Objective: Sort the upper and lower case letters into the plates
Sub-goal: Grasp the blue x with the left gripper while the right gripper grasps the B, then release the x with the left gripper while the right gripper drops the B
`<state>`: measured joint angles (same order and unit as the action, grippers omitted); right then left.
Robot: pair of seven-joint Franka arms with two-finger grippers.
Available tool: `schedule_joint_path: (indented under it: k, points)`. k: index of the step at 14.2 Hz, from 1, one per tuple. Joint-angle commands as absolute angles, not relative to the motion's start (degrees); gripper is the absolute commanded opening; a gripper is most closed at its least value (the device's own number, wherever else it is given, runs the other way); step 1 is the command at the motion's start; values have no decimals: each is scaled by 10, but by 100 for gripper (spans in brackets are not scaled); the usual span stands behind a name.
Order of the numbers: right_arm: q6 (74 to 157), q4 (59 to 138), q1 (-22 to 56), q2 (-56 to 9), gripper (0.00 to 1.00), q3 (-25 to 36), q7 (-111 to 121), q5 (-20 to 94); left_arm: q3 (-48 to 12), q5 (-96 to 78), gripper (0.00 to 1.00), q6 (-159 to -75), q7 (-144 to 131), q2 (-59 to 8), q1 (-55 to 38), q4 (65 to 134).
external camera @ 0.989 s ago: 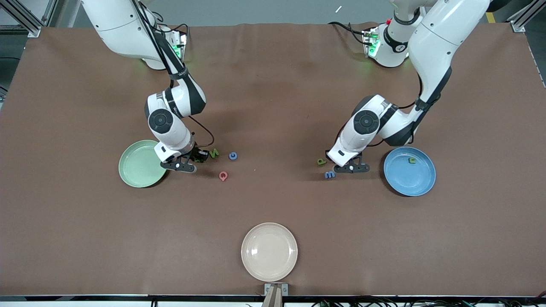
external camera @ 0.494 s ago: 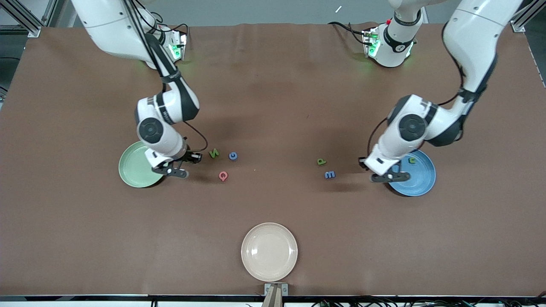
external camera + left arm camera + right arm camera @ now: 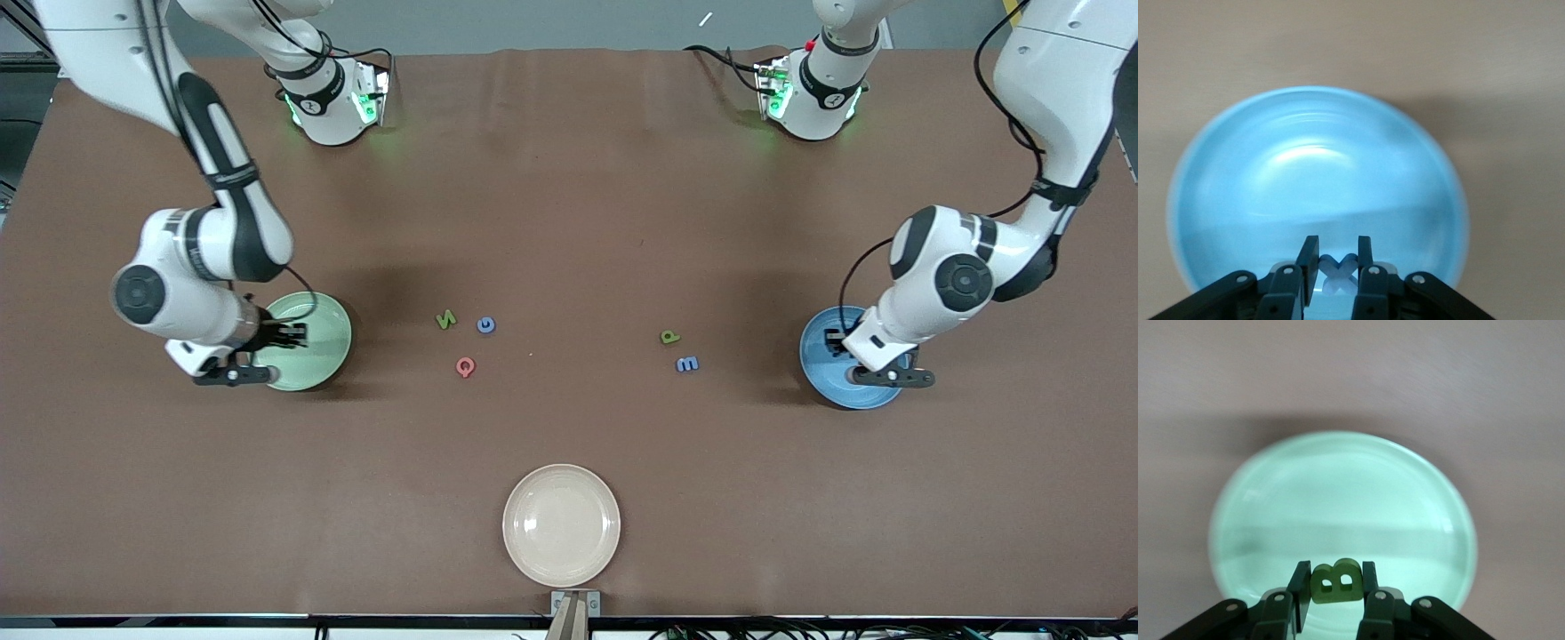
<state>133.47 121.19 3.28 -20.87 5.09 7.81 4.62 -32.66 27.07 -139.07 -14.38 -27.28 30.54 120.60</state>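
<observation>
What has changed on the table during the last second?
The right gripper carried a green B over the green plate; the left gripper carried a pale x over the blue plate. The loose letters and beige plate stayed.

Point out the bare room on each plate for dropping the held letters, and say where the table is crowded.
The green plate is bare under the right gripper, which holds a green B. The blue plate has a small green letter on it but looks bare elsewhere in the left wrist view under the left gripper, which holds a pale x. The cream plate is bare too. Loose letters N, G, Q, P and m crowd mid-table.
</observation>
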Motion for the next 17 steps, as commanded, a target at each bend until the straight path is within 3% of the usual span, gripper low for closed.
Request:
schedule_joint_path:
  k: [1,8,9,10,11,12,14,17]
  points:
    - [1386,1269,28,-200,0,39,91,49,-337,344,16,-1404,-136,-307,347,1193]
    - [1366,1276,32,-209,2,37,85,55,-336,368,17,-1428,-139,-336,359,1182]
    - [1365,1276,32,-209,4,37,85,55,-336,368,28,-1428,-138,-335,359,1182]
    - [1365,1275,31,-209,20,37,85,55,-336,368,55,-1428,-137,-331,359,1182]
    - [1365,1274,30,-209,49,37,84,55,-338,368,90,-1426,-137,-324,358,1183]
    - [1365,1274,31,-208,65,37,83,56,-344,368,100,-1419,-137,-306,358,1187]
    - [1366,1272,33,-207,100,35,81,57,-385,357,100,-1377,-144,-272,364,1193]
    - [1360,1261,52,-207,100,30,41,86,-458,324,100,-1325,-209,-261,367,1185]
